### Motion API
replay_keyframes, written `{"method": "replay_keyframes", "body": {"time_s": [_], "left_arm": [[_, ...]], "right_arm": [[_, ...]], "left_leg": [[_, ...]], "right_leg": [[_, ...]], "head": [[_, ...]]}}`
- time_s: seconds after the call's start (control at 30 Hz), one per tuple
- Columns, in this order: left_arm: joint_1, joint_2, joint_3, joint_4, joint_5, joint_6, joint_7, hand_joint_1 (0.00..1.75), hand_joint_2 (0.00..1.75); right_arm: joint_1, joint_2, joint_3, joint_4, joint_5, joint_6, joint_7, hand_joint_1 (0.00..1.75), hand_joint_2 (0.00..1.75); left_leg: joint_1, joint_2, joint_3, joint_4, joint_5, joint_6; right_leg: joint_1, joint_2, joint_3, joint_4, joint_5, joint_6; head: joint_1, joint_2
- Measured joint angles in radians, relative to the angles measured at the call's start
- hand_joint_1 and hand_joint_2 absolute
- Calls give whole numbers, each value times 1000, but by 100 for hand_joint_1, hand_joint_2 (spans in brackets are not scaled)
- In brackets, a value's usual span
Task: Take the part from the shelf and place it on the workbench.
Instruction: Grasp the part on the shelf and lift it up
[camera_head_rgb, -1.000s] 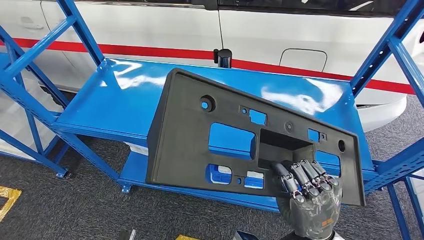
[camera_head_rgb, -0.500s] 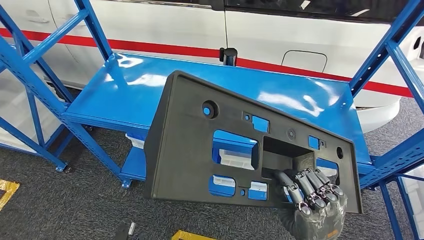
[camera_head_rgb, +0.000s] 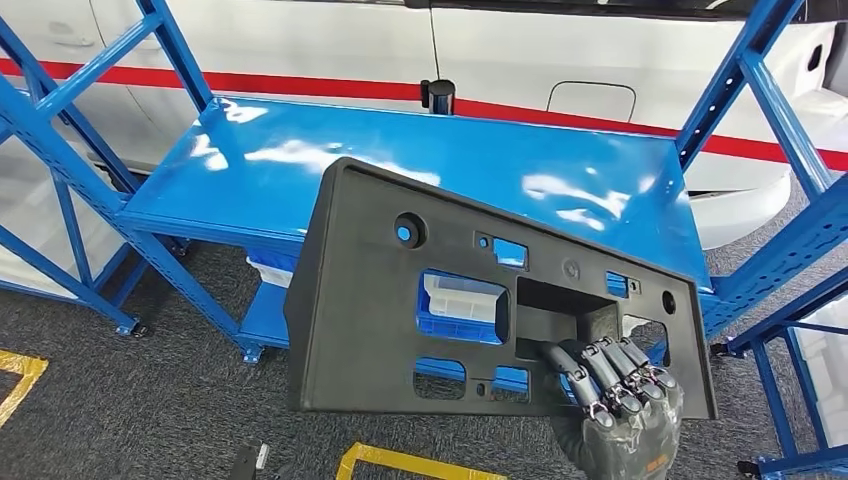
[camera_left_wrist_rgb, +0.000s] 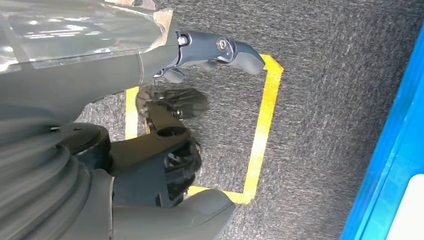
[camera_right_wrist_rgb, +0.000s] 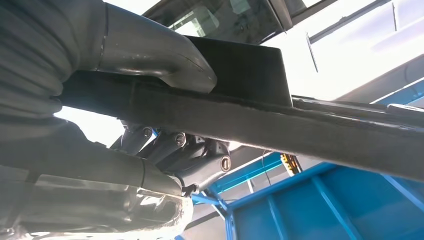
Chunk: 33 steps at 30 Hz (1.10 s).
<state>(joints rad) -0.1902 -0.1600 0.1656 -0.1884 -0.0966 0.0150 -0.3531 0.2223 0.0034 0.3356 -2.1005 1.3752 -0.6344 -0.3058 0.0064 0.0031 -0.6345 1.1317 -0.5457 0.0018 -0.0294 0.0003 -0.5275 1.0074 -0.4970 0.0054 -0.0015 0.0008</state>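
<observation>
Black plastic, the part (camera_head_rgb: 400, 300) hangs tilted in front of the blue shelf (camera_head_rgb: 300, 170), lifted off its deck. Our right hand (camera_head_rgb: 620, 400) grips its lower right edge, fingers hooked into the rectangular recess. Our left hand (camera_left_wrist_rgb: 210, 55) hangs over grey carpet (camera_left_wrist_rgb: 325, 100) with yellow tape (camera_left_wrist_rgb: 262, 125), fingers loose, holding nothing. Open floor lies below the part's left edge.
</observation>
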Motion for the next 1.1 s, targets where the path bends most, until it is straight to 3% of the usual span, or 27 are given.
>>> {"method": "replay_keyframes", "body": {"time_s": [0.07, 0.1, 0.13, 0.2, 0.27, 0.3, 0.43, 0.5, 0.6, 0.67, 0.7, 0.73, 0.77, 0.83, 0.87, 0.93, 1.0, 1.03, 1.1], "left_arm": [[0, 3, 4, 0, 1, -2, 0, 0, 175], [0, 4, 6, 0, 2, -3, 1, 0, 175], [-1, 5, 8, 0, 2, -4, 1, 0, 175], [-2, 6, 9, 0, 2, -7, 2, 0, 175], [-7, 7, 10, 0, 0, -8, 3, 0, 175], [-9, 7, 10, 0, -1, -8, 5, 0, 175], [-11, 4, 10, 0, -6, -8, 13, 0, 175], [-13, 1, 10, 0, -7, -8, 16, 0, 175], [-17, 0, 10, -1, -8, -8, 19, 0, 175], [-17, -1, 11, 0, -8, -8, 20, 0, 175], [-17, -1, 11, 0, -8, -8, 20, 0, 175], [-17, -1, 11, 0, -8, -8, 20, 0, 175], [-17, -1, 11, 0, -8, -8, 20, 0, 175], [-17, -1, 11, -1, -7, -8, 20, 0, 175], [-17, -2, 11, -1, -7, -8, 20, 0, 175], [-18, -2, 12, 0, -7, -8, 20, 0, 175], [-18, -2, 14, 0, -6, -8, 21, 0, 175], [-17, -2, 16, 0, -6, -8, 21, 0, 175], [-17, -1, 19, 0, -6, -8, 21, 0, 175]], "right_arm": [[0, 3, -1, 3, 1, 0, -1, 175, 175], [0, 4, -1, 5, 2, 0, 0, 175, 175], [1, 5, -1, 7, 4, 0, 1, 175, 175], [1, 6, -1, 8, 13, 0, 6, 175, 175], [3, 6, -1, 6, 23, 0, 16, 175, 175], [3, 6, -1, 6, 27, 0, 21, 175, 175], [9, 5, -1, 1, 38, 0, 36, 175, 175], [14, 4, -1, -2, 42, 0, 43, 175, 175], [19, 3, 0, -4, 45, 0, 49, 175, 175], [23, 1, 0, -4, 46, 0, 54, 175, 175], [24, 0, 0, -4, 47, 0, 56, 175, 175], [25, 0, 0, -4, 47, 0, 57, 175, 175], [26, -1, 0, -4, 47, 0, 58, 175, 175], [25, -1, 0, -4, 45, 0, 58, 175, 175], [26, -2, 1, -4, 44, 0, 58, 175, 175], [26, -3, 2, -5, 39, 0, 58, 175, 175], [24, -4, 3, -5, 34, 0, 58, 175, 175], [24, -4, 4, -5, 32, 0, 57, 175, 175], [23, -4, 5, -5, 30, 0, 56, 175, 175]], "left_leg": [[3, -2, -42, 126, -66, -7], [5, -2, -47, 157, -74, -9], [6, -1, -32, 149, -63, -8], [6, -2, 52, 29, -9, -2], [4, -5, 131, -97, 23, 7], [1, -6, 147, -126, 26, 11], [-6, -4, 139, -140, 39, 28], [-3, 0, 129, -150, 56, 43], [-5, 5, 103, -152, 76, 58], [-7, 7, 83, -151, 90, 58], [-8, 8, 73, -150, 97, 57], [-9, 8, 65, -149, 103, 55], [-9, 9, 59, -148, 109, 53], [-12, 8, 50, -144, 118, 45], [-13, 8, 47, -143, 123, 40], [-14, 9, 43, -141, 133, 30], [-10, 6, 35, -129, 123, 18], [-7, 3, 24, -104, 95, 11], [-1, -2, -16, 7, 4, -2]], "right_leg": [[5, -1, -16, 1, 11, -12], [7, -1, -23, 1, 17, -13], [8, -1, -28, 1, 22, -12], [8, 0, -34, 1, 29, -6], [11, 0, -37, 1, 36, 5], [13, -1, -39, 1, 40, 11], [13, -2, -45, 0, 53, 34], [14, -1, -64, 24, 31, 35], [14, 0, -122, 167, -66, 20], [14, 0, -144, 265, -106, 24], [14, 0, -132, 272, -103, 32], [14, -1, -101, 238, -84, 41], [14, -1, -52, 170, -61, 47], [18, -1, 43, 22, -36, 45], [21, 0, 66, -23, -34, 40], [27, 0, 69, -42, -32, 28], [18, 0, 59, -43, -21, 11], [13, -2, 54, -45, -14, -1], [10, -5, 42, -45, 2, -17]], "head": [[-1, 0], [-1, 0], [-1, 0], [-2, 0], [-1, 0], [-1, 0], [-1, 0], [1, 0], [5, 0], [5, 0], [5, 0], [5, 0], [5, 0], [4, 0], [4, 0], [3, 0], [3, 0], [2, 0], [-2, 0]]}}
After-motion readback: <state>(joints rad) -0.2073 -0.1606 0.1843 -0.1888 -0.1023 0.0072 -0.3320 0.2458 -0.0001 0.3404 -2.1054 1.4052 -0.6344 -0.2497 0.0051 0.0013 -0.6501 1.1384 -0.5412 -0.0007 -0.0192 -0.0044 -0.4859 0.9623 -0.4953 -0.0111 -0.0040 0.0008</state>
